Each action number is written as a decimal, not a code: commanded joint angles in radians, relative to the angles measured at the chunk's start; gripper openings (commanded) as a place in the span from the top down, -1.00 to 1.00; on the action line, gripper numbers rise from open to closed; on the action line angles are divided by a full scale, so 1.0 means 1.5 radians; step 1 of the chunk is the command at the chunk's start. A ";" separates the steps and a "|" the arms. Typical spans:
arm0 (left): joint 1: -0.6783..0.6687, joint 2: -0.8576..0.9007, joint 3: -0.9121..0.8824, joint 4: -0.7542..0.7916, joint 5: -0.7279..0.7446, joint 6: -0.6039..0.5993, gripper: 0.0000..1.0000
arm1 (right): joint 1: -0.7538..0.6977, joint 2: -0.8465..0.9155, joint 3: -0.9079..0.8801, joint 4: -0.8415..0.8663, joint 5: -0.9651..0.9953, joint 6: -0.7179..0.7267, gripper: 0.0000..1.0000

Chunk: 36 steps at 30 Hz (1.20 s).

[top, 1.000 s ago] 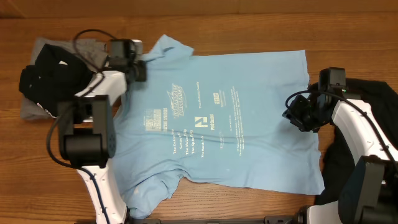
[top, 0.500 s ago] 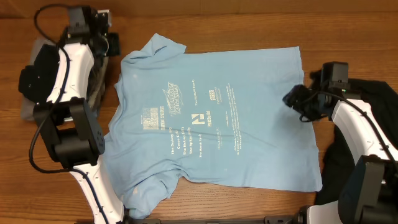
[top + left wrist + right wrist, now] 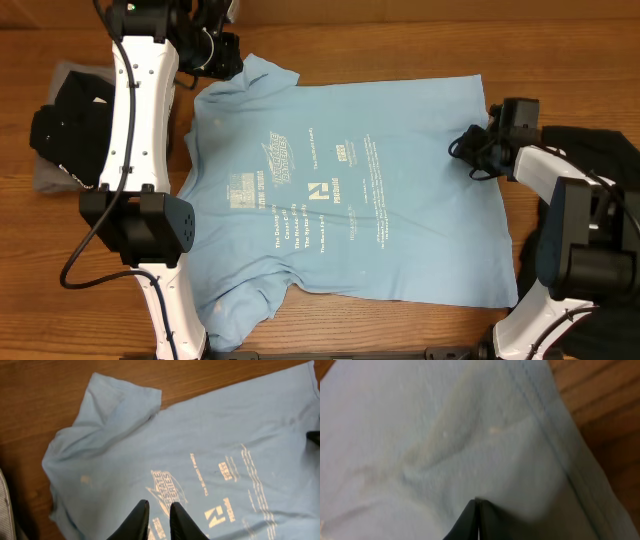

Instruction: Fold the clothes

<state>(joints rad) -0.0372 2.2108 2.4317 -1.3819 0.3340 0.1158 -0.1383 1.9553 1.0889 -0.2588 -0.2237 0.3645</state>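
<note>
The sky-blue T-shirt (image 3: 340,190) lies spread flat on the wooden table with its printed side up and its hem to the right. My left gripper (image 3: 228,58) hangs in the air above the upper sleeve (image 3: 265,75). In the left wrist view the shirt (image 3: 200,445) lies well below the left gripper (image 3: 159,506), whose jaws stand a narrow slit apart with nothing between them. My right gripper (image 3: 465,150) sits low on the shirt near the hem. In its own view the right gripper (image 3: 477,502) is shut, and the blue cloth (image 3: 420,435) puckers at the tips.
A black garment (image 3: 70,130) lies on a grey one (image 3: 45,180) at the table's left end. Another black garment (image 3: 620,160) is heaped at the right, under the right arm. The lower sleeve (image 3: 245,305) reaches toward the front edge.
The left arm has swung up from beside the upper sleeve and now hangs above it. The right gripper has moved up along the hem and closed on the cloth.
</note>
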 commanded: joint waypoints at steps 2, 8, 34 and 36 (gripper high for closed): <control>0.006 -0.001 0.040 -0.054 -0.001 0.012 0.59 | -0.023 0.092 0.048 -0.005 0.152 0.054 0.92; 0.006 0.000 0.036 -0.136 -0.034 0.024 0.63 | -0.075 0.135 0.151 -0.062 0.153 0.054 0.92; -0.044 0.008 -0.512 0.405 -0.086 0.025 0.92 | -0.066 -0.260 0.278 -0.470 -0.179 -0.039 0.12; -0.036 0.020 -0.521 0.428 -0.097 0.025 0.92 | -0.054 -0.261 0.278 -0.495 -0.178 -0.039 0.12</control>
<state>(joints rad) -0.1146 2.2135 1.6756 -0.7753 0.2222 0.1387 -0.2455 1.5566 1.5017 -0.9703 -0.4774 0.3134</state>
